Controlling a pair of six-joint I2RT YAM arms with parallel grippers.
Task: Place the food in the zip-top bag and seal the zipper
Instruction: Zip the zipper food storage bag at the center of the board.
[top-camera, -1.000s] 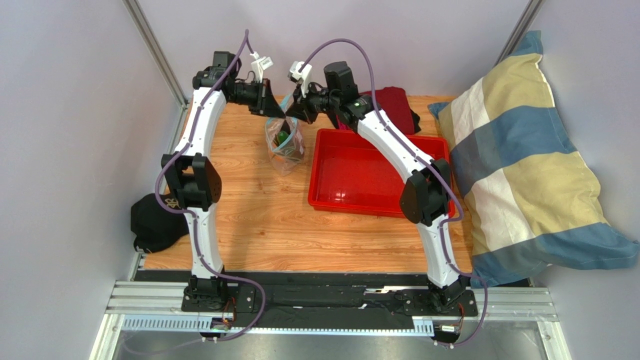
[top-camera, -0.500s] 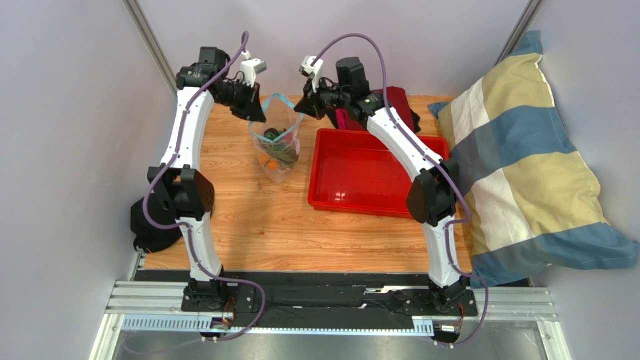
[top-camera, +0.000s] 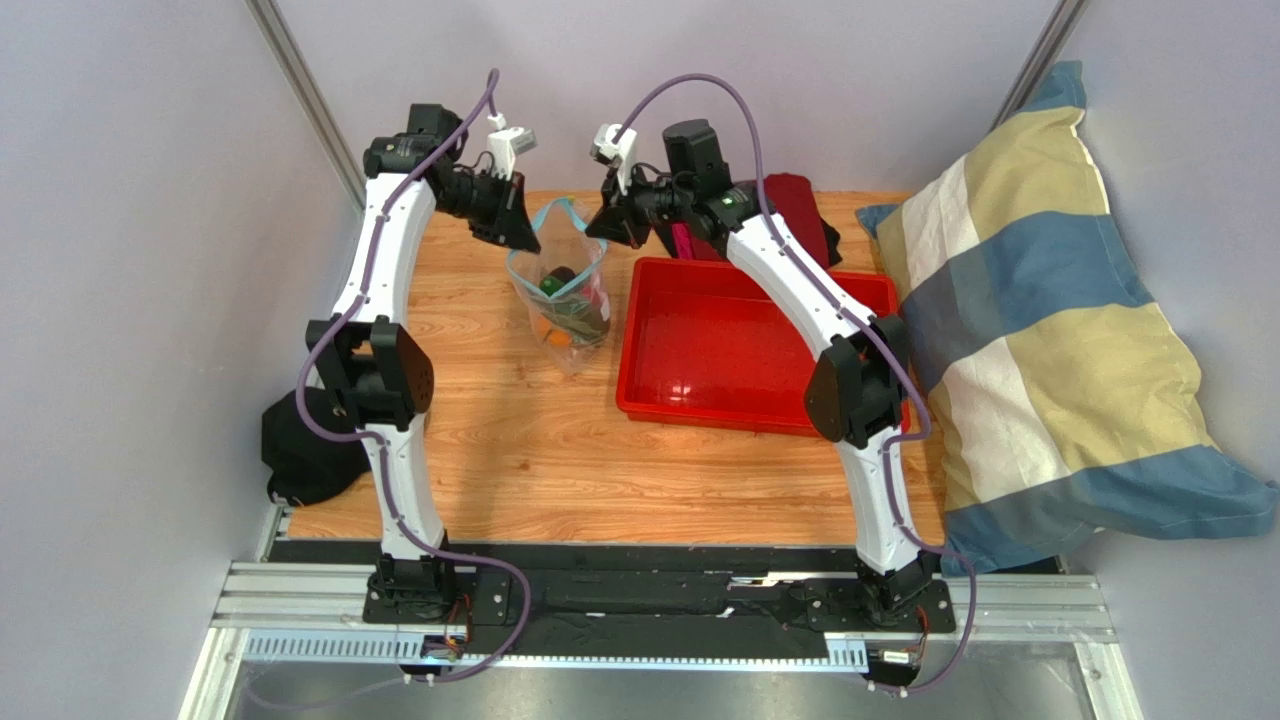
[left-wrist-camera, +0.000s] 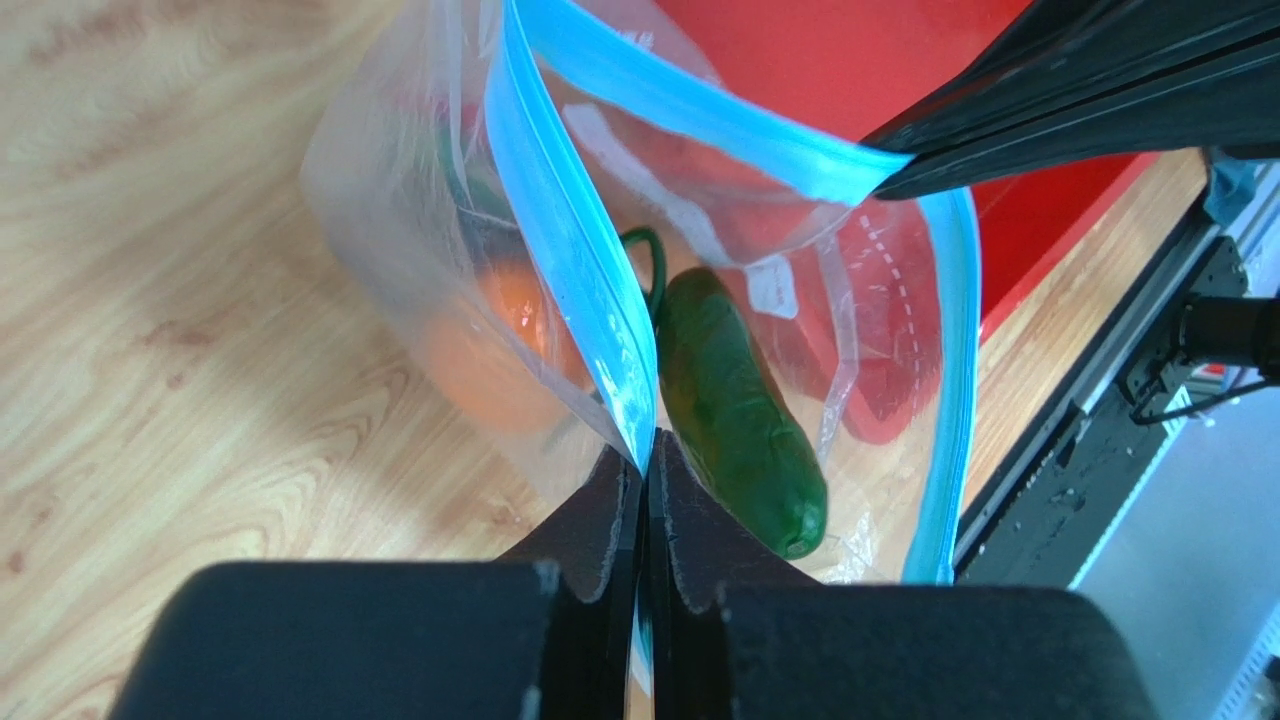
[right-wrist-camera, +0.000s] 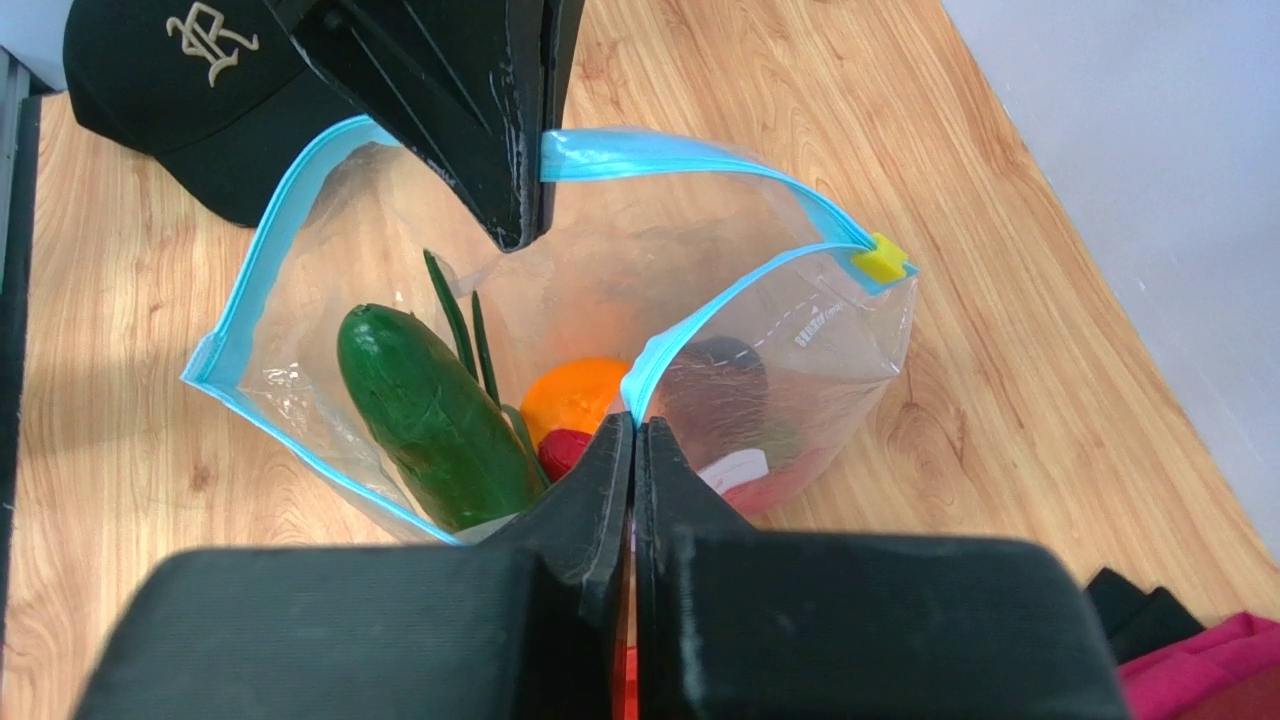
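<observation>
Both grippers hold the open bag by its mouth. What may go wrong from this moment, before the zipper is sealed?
1. The left gripper and the right gripper each pinch only a narrow piece of the zipper. The loaded zip-top bag might slip out of a grip and tip, spilling its contents.
2. The long green vegetable leans up near the mouth, so it might get caught when the two sides are pressed together.
</observation>
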